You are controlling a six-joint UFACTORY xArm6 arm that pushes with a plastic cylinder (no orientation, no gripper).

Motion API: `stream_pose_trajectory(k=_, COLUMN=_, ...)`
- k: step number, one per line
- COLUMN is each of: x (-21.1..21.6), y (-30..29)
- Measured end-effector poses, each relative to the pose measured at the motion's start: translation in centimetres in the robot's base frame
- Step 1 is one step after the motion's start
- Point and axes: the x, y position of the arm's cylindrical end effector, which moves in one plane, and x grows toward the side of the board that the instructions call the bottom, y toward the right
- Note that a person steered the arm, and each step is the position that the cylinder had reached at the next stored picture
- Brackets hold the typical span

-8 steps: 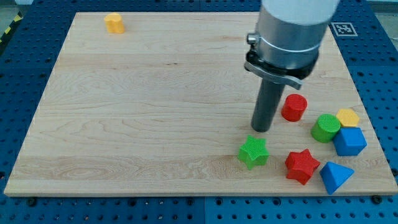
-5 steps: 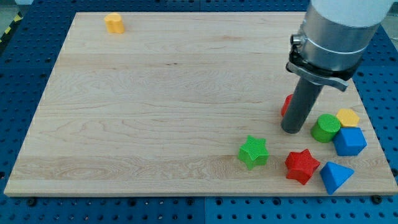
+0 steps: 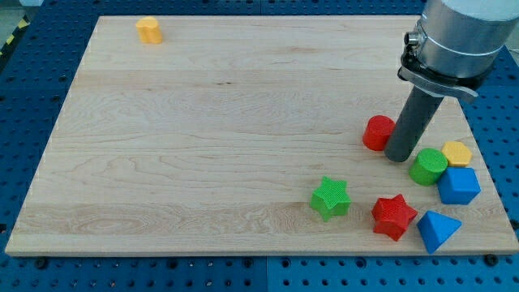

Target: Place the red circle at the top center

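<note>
One high front view; whole board (image 3: 203, 122).

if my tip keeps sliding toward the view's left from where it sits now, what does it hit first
Almost certainly the red circle: my tip sits right against its right side, between it and the green cylinder. Beyond the circle, the board looks free in that line.

Upright rod, my tip (image 3: 398, 157) down

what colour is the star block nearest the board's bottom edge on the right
Red: the red star block, clearest in the camera view.
</note>
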Motion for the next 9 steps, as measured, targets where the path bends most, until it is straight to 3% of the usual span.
stream_pose_trajectory(k=4, x=-4.0, y=-2.3)
stream_pose_trajectory(k=7, x=-9.8, y=-4.9)
stream_pose_trajectory(k=9, x=-10.9, y=-6.5)
